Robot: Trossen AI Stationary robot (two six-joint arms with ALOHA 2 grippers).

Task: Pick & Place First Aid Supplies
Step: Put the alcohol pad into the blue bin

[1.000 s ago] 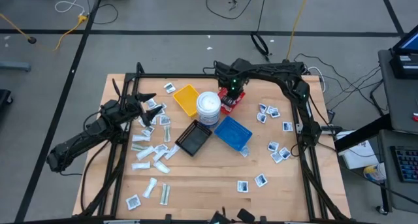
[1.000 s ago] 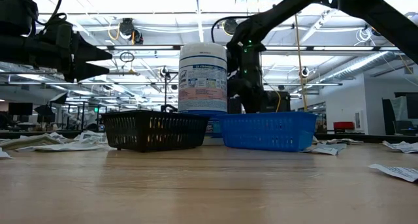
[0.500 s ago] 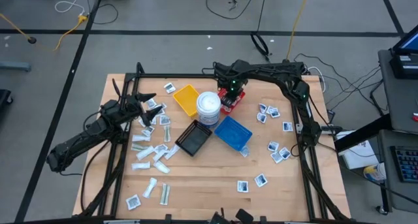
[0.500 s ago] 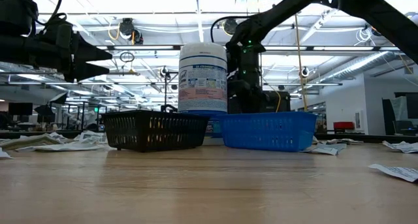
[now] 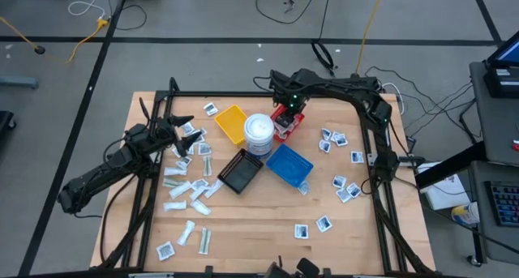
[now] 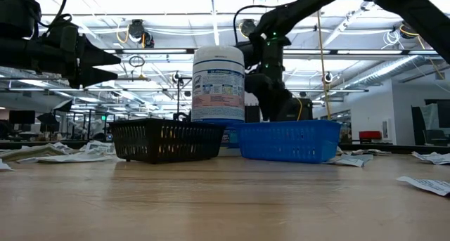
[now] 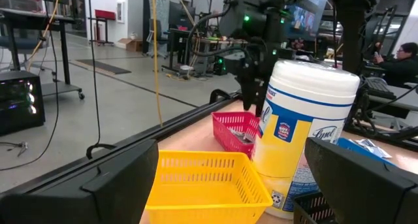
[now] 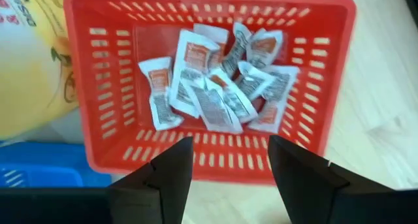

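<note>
Several crinkled white packets (image 8: 215,80) with orange print fill the slotted red plastic tray (image 8: 91,87); right end effector (image 8: 228,162) hovers released above it, upper centre.

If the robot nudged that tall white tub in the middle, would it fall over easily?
Possibly. The white tub stands upright and is much taller than the black tray and blue tray beside it, so a push near its lid could tip it. Being round, it would probably roll once down. How full or heavy it is cannot be told.
</note>
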